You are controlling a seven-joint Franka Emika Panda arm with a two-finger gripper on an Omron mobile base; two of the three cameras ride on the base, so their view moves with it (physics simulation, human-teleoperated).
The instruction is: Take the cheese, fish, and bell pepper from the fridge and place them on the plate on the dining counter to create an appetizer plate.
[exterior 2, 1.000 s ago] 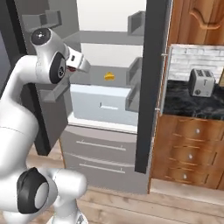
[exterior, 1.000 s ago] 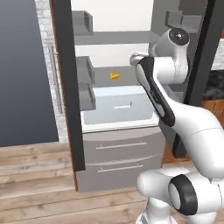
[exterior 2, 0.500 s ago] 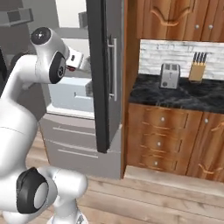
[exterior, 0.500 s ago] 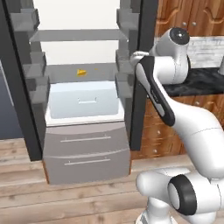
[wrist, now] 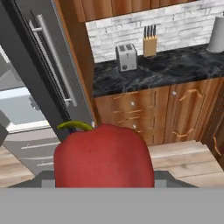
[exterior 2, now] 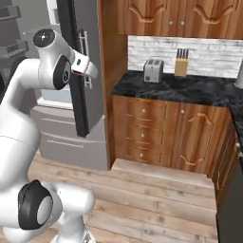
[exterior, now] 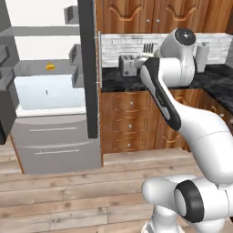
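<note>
A dark red bell pepper (wrist: 104,153) with a green stem sits close up at the bottom of the hand view, and my gripper (wrist: 104,180) is shut on it. In the right base view the hand (exterior 2: 86,67) is held high beside the dark fridge door (exterior 2: 78,71). The fridge (exterior: 45,91) stands open at the left, with a white inside and grey drawers. A small yellow-orange cheese (exterior: 50,67) lies on its shelf. The door's long grey bar handle (wrist: 52,65) is at the left of the hand view. The fish, the plate and the dining counter are out of view.
Right of the fridge runs a black-topped counter (exterior 2: 180,90) on brown wood cabinets. It holds a toaster (exterior 2: 153,70), a knife block (exterior 2: 181,64) and a grey jug (wrist: 217,35). Flat wooden floor (exterior 2: 156,171) lies at the cabinet foot. Wood-plank floor fills the foreground.
The whole picture has swung right, so the cameras have turned: the fridge slid to the left edge and the wood cabinets came in. The arm's pose and its grip look unchanged.
</note>
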